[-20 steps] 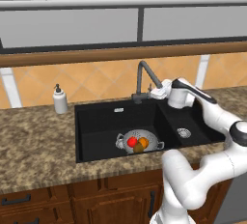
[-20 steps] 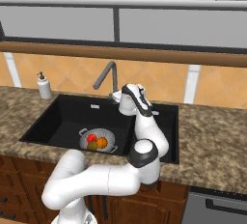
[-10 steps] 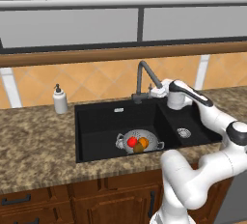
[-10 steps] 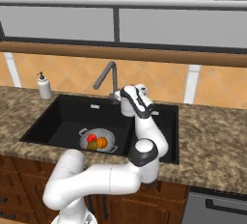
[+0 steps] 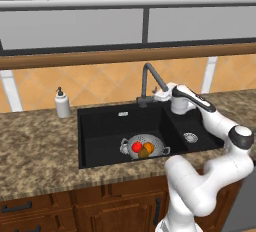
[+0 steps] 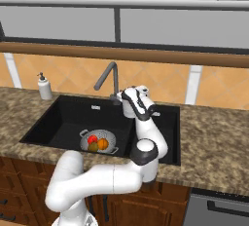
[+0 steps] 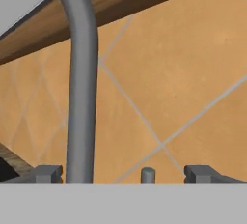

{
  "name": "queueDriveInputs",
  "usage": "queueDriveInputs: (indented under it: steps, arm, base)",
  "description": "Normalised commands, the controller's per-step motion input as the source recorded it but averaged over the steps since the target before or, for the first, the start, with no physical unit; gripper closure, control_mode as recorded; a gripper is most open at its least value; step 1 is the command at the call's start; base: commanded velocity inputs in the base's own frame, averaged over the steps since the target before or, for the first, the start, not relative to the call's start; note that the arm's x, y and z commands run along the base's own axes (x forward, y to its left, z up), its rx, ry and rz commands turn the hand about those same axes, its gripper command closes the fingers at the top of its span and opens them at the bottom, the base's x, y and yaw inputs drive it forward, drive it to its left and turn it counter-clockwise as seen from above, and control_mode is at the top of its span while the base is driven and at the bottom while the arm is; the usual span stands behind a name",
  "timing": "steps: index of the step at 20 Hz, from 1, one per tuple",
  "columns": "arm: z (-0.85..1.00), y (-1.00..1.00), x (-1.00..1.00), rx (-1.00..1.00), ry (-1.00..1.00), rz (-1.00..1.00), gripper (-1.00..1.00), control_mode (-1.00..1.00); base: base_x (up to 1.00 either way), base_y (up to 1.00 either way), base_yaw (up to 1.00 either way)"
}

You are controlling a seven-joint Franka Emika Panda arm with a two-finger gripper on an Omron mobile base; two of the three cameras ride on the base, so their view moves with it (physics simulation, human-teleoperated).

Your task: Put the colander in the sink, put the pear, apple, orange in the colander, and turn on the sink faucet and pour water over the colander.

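We have the gripper (image 7: 123, 174) spread as wide as it goes and holding nothing, sitting right at the base of the faucet (image 5: 149, 82), with the grey upright pipe and a small grey stub, probably the lever, between our fingertips (image 7: 48, 174) in the hand view. The main risk, as we judge it, is missing that small lever: we could brush past it or press on the pipe, and the water would never start. A push the wrong way could also swing the spout off toward the smaller bowl, so the stream would fall beside the colander (image 5: 144, 147). That colander sits upright on the floor of the large bowl of the sink (image 5: 100, 126), a pale perforated metal bowl with a loop handle on each side. In it lie the red apple (image 5: 137, 146), the orange (image 5: 148, 147) and the darker pear (image 5: 143, 153), bunched close together. No water is visible yet. A white soap bottle (image 5: 62, 104) stands on the counter (image 5: 35, 146), well apart from our hand.
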Motion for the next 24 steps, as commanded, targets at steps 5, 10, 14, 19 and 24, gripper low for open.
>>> queueDriveInputs:
  steps: [5,10,14,19,24]
  arm:
    - [-0.11,0.0,0.33,0.0,0.0,0.0,-1.0,-1.0]
    - [-0.01,-0.01,0.32,0.0,0.0,0.0,-1.0,-1.0]
    - [-0.1,-0.04,0.3,0.0,0.0,0.0,-1.0,-1.0]
    - [-0.18,-0.07,0.2,0.0,0.0,0.0,-1.0,-1.0]
    - [-0.31,-0.03,0.08,0.0,0.0,0.0,-1.0,-1.0]
  base:
    - [0.0,0.0,0.0]
    - [0.0,0.0,0.0]
    - [0.0,0.0,0.0]
    - [0.0,0.0,0.0]
    - [0.0,0.0,0.0]
